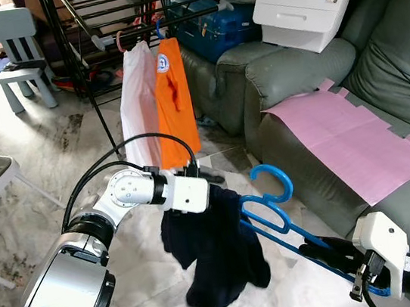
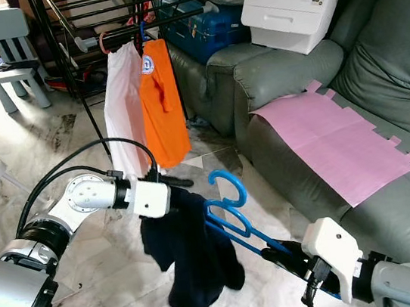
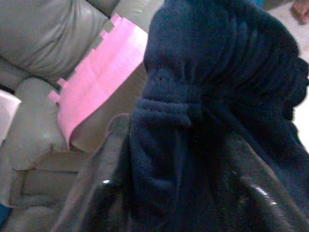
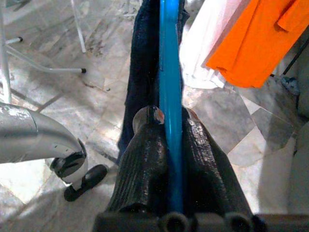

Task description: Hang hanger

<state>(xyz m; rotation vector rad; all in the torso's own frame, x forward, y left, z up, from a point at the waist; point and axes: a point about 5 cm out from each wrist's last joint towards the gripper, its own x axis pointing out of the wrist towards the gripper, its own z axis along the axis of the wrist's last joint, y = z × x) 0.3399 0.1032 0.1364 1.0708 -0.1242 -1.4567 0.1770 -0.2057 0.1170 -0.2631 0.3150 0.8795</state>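
Jaws: right gripper [image 4: 171, 145] clamps blue hanger [image 1: 272, 207]; left gripper [image 3: 183, 159] pinches navy garment [image 1: 217, 247]. Dressing step; next, I hook onto drying rack [image 1: 105, 15].

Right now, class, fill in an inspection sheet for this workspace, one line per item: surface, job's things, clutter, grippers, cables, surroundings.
Surface: pale marbled tile floor.
Job's things: blue plastic hanger with a dark navy garment draped at one end; black metal drying rack already holding a white shirt and an orange shirt.
Clutter: white storage box, blue box and pink paper sheet on the grey-green leather sofa.
Grippers: left gripper shut on the garment; right gripper shut on the hanger's bar.
Cables: black cable looping over the left arm.
Surroundings: small pale blue chair.
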